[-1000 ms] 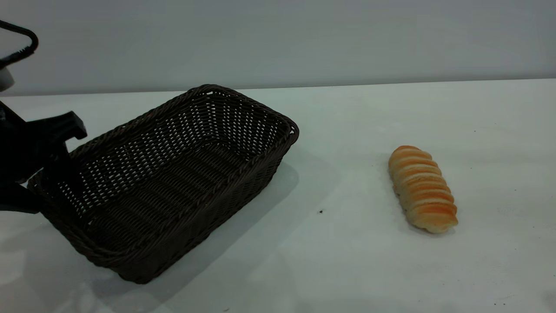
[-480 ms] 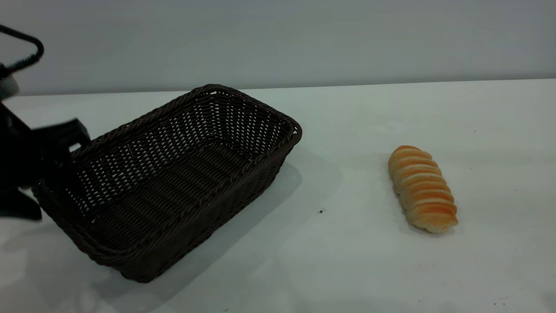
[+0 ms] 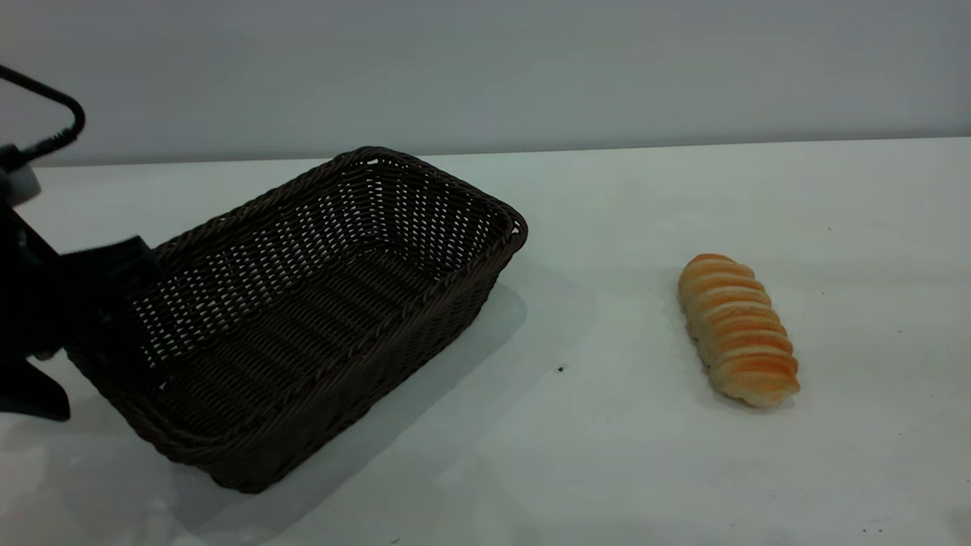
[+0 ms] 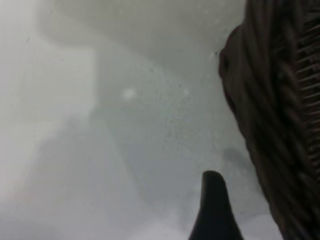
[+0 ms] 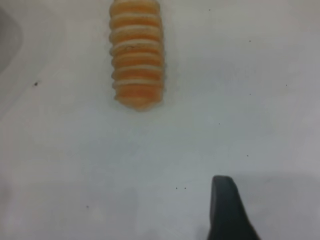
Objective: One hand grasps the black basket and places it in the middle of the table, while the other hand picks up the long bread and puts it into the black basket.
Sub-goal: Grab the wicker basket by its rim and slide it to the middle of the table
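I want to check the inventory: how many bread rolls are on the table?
1. The long bread lies on the table, to the right of the black basket and apart from it. The basket's visible inside holds none.

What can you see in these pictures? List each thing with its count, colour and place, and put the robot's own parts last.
basket: one, dark brown-black wicker, on the left half of the table, nothing inside it.
bread: one, golden-orange and cream with ridges, lying on the table to the right of the basket, apart from it.
table: one, white, with a few tiny dark specks, under everything.
wall: one, plain grey, behind the table.
left gripper: one, black, at the basket's left end, against its rim.
cable: one, black, looping above the left gripper.
right gripper: one, black; only a fingertip shows in the right wrist view, above the table, short of the bread.
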